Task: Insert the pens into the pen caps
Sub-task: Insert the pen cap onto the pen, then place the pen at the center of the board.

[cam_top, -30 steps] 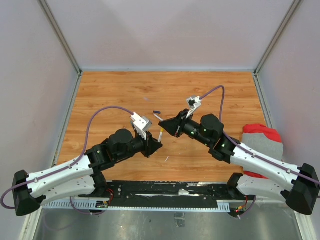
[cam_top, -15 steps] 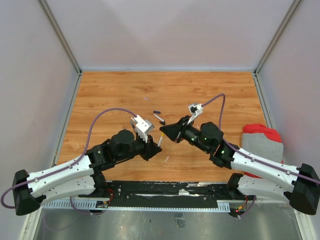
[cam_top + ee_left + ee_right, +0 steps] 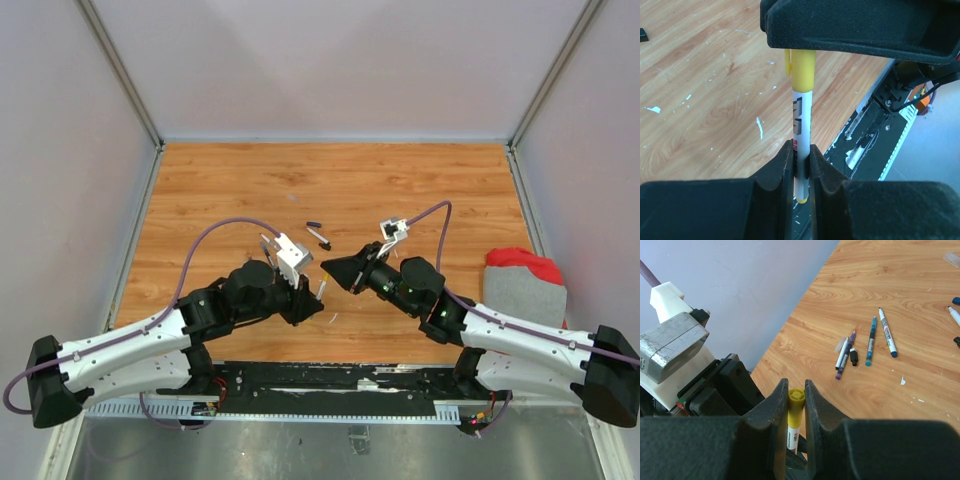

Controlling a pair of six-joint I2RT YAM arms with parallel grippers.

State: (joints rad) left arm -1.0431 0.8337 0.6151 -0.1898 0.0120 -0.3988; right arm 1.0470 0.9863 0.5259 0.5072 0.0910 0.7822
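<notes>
Change since one second ago: on the wooden table (image 3: 400,180), the left arm (image 3: 130,350) and the right arm (image 3: 520,335) have both drawn back toward the near edge. The point where their tips meet has moved nearer with them. The gap between the two tips has narrowed. The red and grey cloth (image 3: 528,280) at the table's right edge has not moved.

Count, arms: two, angled inward, tips meeting well above the table near its middle.

Count, cloth: one.

Left gripper (image 3: 800,155): clenched on the lower white barrel of the held pen (image 3: 801,125), which stands upright between its fingers.

Right gripper (image 3: 795,387): clenched on the yellow cap (image 3: 803,70). The cap sits over the upper end of that same pen. Whether it is fully seated cannot be told.

Count, loose pens in the right wrist view: four, lying close together on the wood. These are a white pen (image 3: 842,353), a purple pen (image 3: 846,359) touching it, a teal pen (image 3: 870,342) and a blue-tipped pen (image 3: 887,333).

Count, loose caps there: one black cap (image 3: 854,357), just beside the purple pen.

Three further small items are cut off at that view's right edge and cannot be identified.

In the overhead view, two small dark pieces (image 3: 313,224) lie just beyond the grippers; they are too small to classify.
</notes>
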